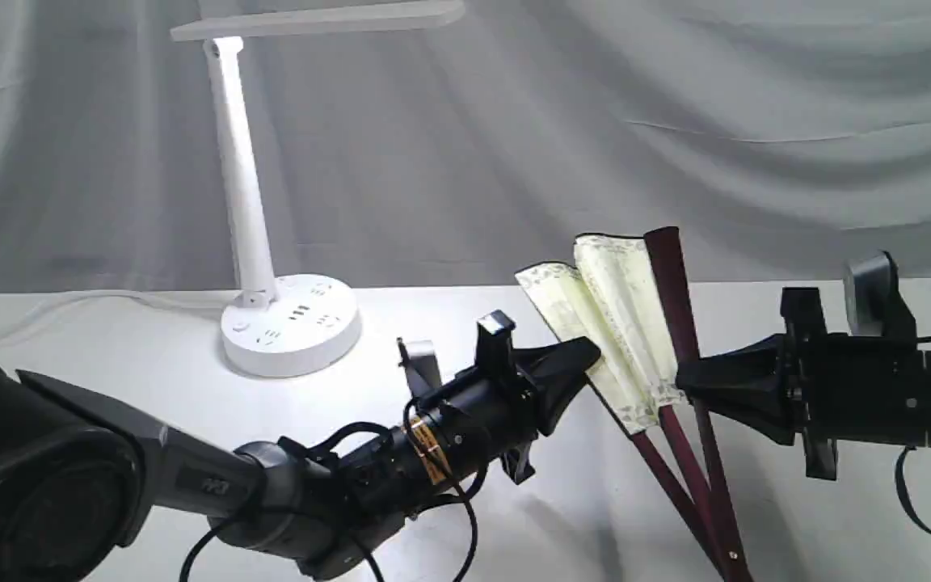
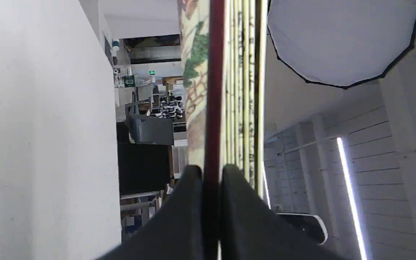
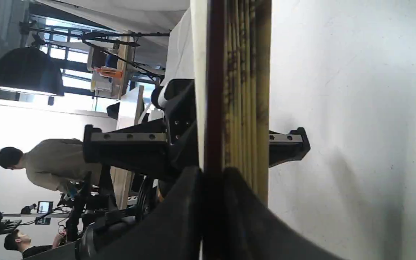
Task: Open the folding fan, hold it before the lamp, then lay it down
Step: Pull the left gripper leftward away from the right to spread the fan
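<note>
The folding fan [image 1: 623,323] stands upright over the table at centre right, only partly spread, cream pleats between dark maroon ribs that meet near the bottom edge. My left gripper [image 1: 591,360] is shut on the fan's left outer rib [image 2: 213,90], as the left wrist view shows close up. From the right, my right gripper [image 1: 688,380] is shut on the right maroon rib [image 3: 213,90], with the pleats stacked beside it. The white lamp [image 1: 247,202] stands at the back left, its bar head [image 1: 320,20] lit above the table.
The lamp's round base [image 1: 289,323] with sockets sits on the white table [image 1: 110,347], its cord [image 1: 69,303] trailing left. A grey draped cloth [image 1: 676,121] hangs behind. The left arm's body [image 1: 69,461] fills the lower left.
</note>
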Robot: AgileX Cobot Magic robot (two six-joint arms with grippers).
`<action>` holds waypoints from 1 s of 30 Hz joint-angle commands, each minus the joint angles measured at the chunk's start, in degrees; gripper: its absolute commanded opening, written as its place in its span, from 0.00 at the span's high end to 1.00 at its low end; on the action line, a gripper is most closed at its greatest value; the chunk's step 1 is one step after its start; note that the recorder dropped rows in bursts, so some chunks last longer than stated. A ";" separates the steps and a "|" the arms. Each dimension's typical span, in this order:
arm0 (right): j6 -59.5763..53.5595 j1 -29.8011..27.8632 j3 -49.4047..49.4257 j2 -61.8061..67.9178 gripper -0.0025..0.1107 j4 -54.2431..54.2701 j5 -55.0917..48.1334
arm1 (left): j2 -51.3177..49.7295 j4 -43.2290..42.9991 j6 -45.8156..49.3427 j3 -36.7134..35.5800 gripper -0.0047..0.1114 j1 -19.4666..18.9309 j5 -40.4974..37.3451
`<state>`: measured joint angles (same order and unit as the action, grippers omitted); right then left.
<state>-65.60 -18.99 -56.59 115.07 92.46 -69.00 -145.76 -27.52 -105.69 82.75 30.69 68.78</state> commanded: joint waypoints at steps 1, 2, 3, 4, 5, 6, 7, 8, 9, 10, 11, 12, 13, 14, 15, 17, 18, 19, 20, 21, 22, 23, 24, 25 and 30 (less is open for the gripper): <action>-1.28 -0.25 0.13 -0.79 0.98 2.27 -0.97 | 0.17 1.59 -0.66 0.26 0.96 0.24 1.18; -1.28 -0.25 0.13 -0.79 0.98 2.89 -0.97 | 0.17 1.59 -0.66 0.14 0.96 0.24 1.18; -1.28 -0.25 0.13 -0.79 0.98 3.34 -0.97 | 0.17 1.69 -0.66 0.03 0.96 0.24 1.18; -1.28 -0.25 0.13 -0.79 0.98 3.84 -0.97 | 0.17 1.86 -0.66 -0.10 0.96 0.24 1.18; -1.43 -0.25 0.13 -0.79 0.98 4.81 -0.97 | 0.17 2.07 -0.94 -0.10 0.96 0.24 1.18; -1.64 -0.25 0.13 -0.79 0.98 5.51 -0.97 | 0.17 2.07 -0.92 -0.10 0.96 0.24 1.18; -1.88 -0.25 0.13 -0.79 0.98 6.32 -0.97 | 0.17 2.07 -0.92 -0.10 0.96 0.24 1.18; -2.07 -0.25 0.13 -0.79 0.98 6.95 -0.97 | 0.17 2.34 -0.97 -0.10 0.96 0.24 1.18; -2.27 -0.25 0.13 -0.79 0.98 7.48 -0.97 | 0.17 2.82 -0.97 -0.10 0.96 0.24 1.18; -2.53 -0.25 0.13 -0.79 0.98 7.48 -0.97 | 0.17 3.25 -0.97 -0.10 0.96 0.24 1.18; -2.99 -0.36 0.13 -0.79 0.98 7.48 -0.97 | 0.17 3.83 -0.97 -0.10 0.96 0.24 1.18; -3.13 -0.36 0.13 -0.79 0.98 7.48 -0.97 | 0.17 4.60 -0.97 -0.10 0.96 0.24 1.18; -3.13 -0.36 0.13 -0.79 0.98 7.48 0.09 | 0.17 5.17 -0.97 -0.10 0.96 0.24 1.18; -3.13 -0.36 0.13 -0.79 0.98 7.48 1.63 | 0.17 6.32 -0.97 -0.10 0.96 0.24 1.18; -3.13 -0.36 0.13 -0.67 0.98 7.48 2.16 | 0.17 7.07 -0.97 -0.10 0.96 0.24 1.18; -3.25 -0.36 -0.22 -0.67 0.98 7.48 2.75 | 0.17 8.90 -0.97 -0.10 0.96 0.24 1.18; -3.25 -0.46 -0.22 -0.67 0.98 7.48 2.73 | 0.17 9.68 -0.97 -0.10 0.96 0.24 1.18; -3.25 -0.49 -0.22 -0.67 0.98 7.48 2.91 | 0.17 10.37 -0.97 -0.10 0.96 0.24 1.18; -3.25 -0.81 -0.53 -0.67 0.98 7.48 3.31 | 0.17 10.65 -0.97 -0.10 0.96 0.24 1.18; -3.37 -1.07 -0.84 -0.67 0.98 7.48 4.01 | 0.17 10.91 -0.97 -0.10 0.96 0.24 1.18; -3.37 -1.62 -0.82 -0.67 0.98 7.48 4.66 | 0.17 10.97 -0.97 -0.10 0.96 0.24 1.18; -3.37 -2.31 -0.82 -0.67 0.98 7.48 4.97 | 0.17 11.10 -1.29 -0.48 0.96 0.24 1.18; -3.37 -3.08 -0.82 -0.67 0.98 7.48 4.97 | 0.17 11.93 -1.93 -0.96 0.96 0.24 1.18; -3.37 -4.02 -0.82 -0.67 0.98 7.48 4.97 | 0.17 13.34 -2.36 -1.46 0.96 0.24 1.18; -3.37 -8.46 -0.82 -0.67 0.98 7.48 4.34 | 0.17 19.58 -2.38 -5.34 0.96 0.24 1.18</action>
<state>-67.61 -25.88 -57.17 114.98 100.45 -65.07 -146.27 -12.11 -106.65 78.39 31.02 68.66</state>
